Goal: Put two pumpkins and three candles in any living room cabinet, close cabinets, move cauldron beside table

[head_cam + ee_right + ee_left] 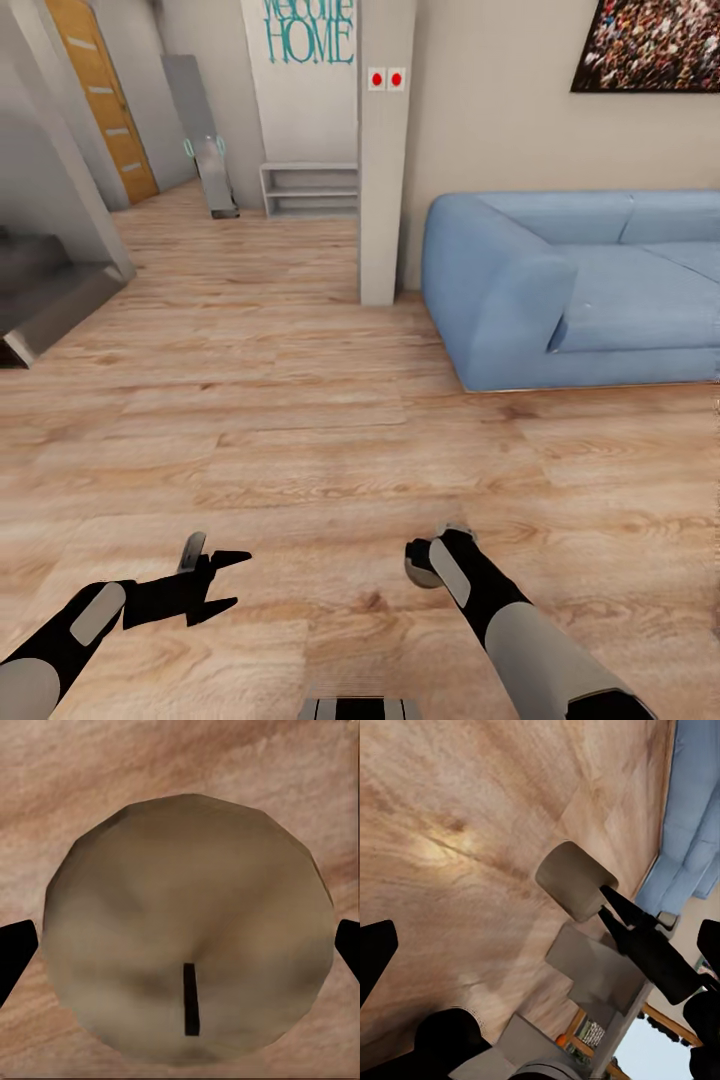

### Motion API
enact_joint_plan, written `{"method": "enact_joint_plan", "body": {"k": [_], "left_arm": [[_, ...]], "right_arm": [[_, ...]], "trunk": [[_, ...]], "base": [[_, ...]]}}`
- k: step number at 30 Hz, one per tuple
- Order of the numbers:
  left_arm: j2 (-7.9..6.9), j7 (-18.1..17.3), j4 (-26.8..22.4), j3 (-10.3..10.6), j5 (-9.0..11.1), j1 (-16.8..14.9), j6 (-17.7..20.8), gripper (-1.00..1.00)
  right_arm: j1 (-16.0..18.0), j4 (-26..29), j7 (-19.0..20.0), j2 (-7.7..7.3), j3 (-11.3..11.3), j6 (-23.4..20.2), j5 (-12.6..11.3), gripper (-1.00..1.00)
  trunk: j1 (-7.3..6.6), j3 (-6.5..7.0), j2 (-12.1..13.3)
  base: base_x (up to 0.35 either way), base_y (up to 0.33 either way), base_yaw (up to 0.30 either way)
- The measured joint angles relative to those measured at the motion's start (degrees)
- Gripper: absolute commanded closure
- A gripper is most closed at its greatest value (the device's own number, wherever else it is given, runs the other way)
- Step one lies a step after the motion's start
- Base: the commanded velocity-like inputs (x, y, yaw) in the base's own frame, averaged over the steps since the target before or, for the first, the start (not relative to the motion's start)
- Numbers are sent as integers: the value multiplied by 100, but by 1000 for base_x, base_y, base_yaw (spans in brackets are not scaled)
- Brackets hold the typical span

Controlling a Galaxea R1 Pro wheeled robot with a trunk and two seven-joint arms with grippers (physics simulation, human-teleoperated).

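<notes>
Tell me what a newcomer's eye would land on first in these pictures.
First, the big blue sofa against the right wall, on the bare wood floor. Next, the teal "HOME" lettering on the far wall, left of the pillar. Close up, a grey-beige candle with its dark wick sits between the right gripper jaws, while the left gripper hangs open over the floor.
</notes>
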State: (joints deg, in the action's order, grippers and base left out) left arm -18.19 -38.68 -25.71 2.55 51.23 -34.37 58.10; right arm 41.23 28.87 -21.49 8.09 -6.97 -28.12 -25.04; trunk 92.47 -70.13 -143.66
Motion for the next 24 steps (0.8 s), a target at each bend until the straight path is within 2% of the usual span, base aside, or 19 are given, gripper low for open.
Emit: {"method": "enact_joint_plan", "body": {"k": [17, 24], "left_arm": [[-7, 0, 5, 0, -4, 0, 0, -100], [-17, 0, 6, 0, -4, 0, 0, -100]], "right_arm": [[-5, 49, 6, 12, -6, -10, -3, 100], [-9, 49, 4, 9, -31, 16, 4, 100]], "trunk": [[-44, 311, 23], [-62, 448, 32]], "base": [[-15, 3, -232], [-179, 0, -114]]}}
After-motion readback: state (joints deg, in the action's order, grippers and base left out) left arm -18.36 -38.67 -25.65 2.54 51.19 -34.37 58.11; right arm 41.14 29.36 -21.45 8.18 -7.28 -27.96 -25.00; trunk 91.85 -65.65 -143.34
